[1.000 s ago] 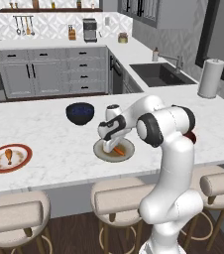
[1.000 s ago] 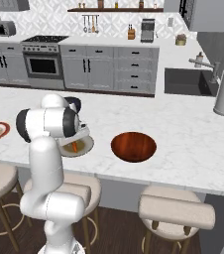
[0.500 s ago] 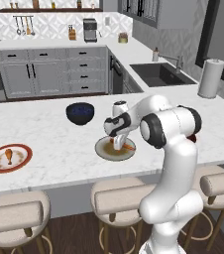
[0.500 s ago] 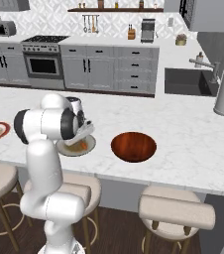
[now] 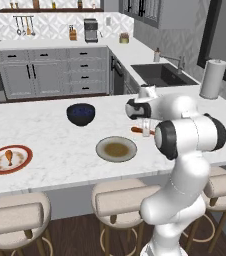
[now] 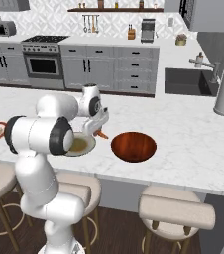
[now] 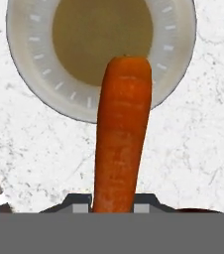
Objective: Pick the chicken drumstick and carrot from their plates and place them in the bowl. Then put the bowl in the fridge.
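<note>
Two-finger gripper (image 5: 146, 131) clamped on short orange tapered carrot (image 7: 121, 134), mid-frame in hand view, lifted clear of grey-rimmed olive-centred plate (image 7: 178, 74). Glossy red-orange bowl (image 6: 134, 147) lies right of centre in right base view. Judgement: carry level over bowl centre, lower before release.

The white arm rises from the base, bends at its dark elbow joint and reaches forward over the counter, its wrist turned downward, with the gripper (image 5: 146, 131) hanging raised and its jaws closed on the carrot (image 7: 122, 134).
</note>
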Tool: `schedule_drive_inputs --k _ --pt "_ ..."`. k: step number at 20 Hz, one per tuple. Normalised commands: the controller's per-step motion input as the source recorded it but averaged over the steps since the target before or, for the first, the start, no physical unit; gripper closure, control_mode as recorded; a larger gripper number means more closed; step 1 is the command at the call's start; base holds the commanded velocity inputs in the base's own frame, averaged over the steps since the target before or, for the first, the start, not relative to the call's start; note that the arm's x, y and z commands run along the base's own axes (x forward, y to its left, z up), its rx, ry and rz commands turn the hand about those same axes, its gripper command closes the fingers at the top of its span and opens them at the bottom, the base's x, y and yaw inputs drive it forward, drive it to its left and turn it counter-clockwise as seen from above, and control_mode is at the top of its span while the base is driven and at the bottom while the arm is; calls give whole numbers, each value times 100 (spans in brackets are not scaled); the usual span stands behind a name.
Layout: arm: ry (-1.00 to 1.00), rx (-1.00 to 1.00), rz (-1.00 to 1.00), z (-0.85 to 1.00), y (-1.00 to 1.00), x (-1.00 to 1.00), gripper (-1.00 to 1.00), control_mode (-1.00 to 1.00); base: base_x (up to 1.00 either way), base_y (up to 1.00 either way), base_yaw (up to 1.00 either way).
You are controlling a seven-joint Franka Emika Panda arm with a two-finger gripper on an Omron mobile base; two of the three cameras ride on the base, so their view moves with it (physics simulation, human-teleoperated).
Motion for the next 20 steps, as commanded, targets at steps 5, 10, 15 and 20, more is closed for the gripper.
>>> schedule_drive_inputs --k 5,10,15,20 --pt "0 0 7 21 -100 -39 100 -100 0 0 0" --pt "2 0 0 -3 -80 -6 100 -100 0 0 0" --pt "7 0 2 -18 -60 27 100 -100 0 0 0" --pt "5 0 3 -37 -16 7 100 -100 0 0 0"
